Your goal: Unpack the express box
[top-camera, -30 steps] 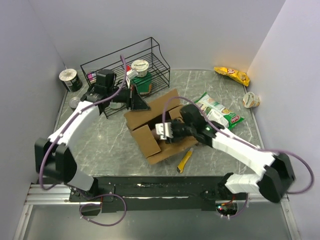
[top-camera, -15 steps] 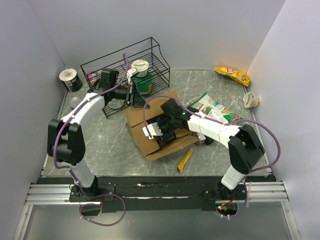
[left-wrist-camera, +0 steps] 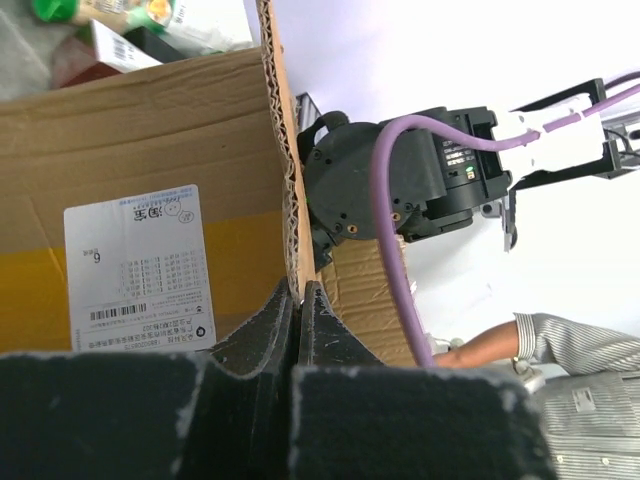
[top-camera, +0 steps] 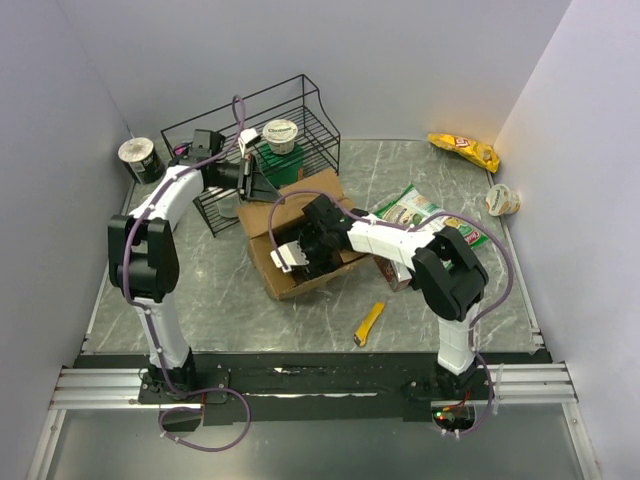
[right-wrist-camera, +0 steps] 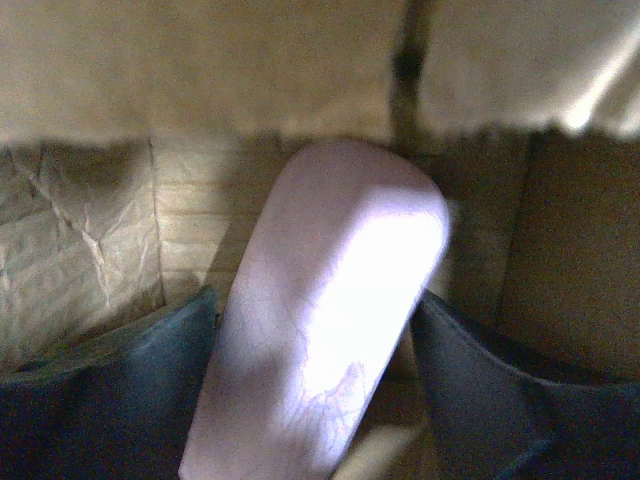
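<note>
Express box (top-camera: 300,265) sits left of table centre, hard by the wire rack (top-camera: 305,110) at the back-left, flaps open; it has been dragged that way over the last second. Left gripper (left-wrist-camera: 298,300) is pressed together on the corrugated edge of the flap (left-wrist-camera: 150,130), holding it back. Right gripper (right-wrist-camera: 310,300) has pushed deeper inside and widened, fingers (right-wrist-camera: 110,370) spread either side of a pale rounded item (right-wrist-camera: 340,230); likely lining up a grab, item not lifted yet.
</note>
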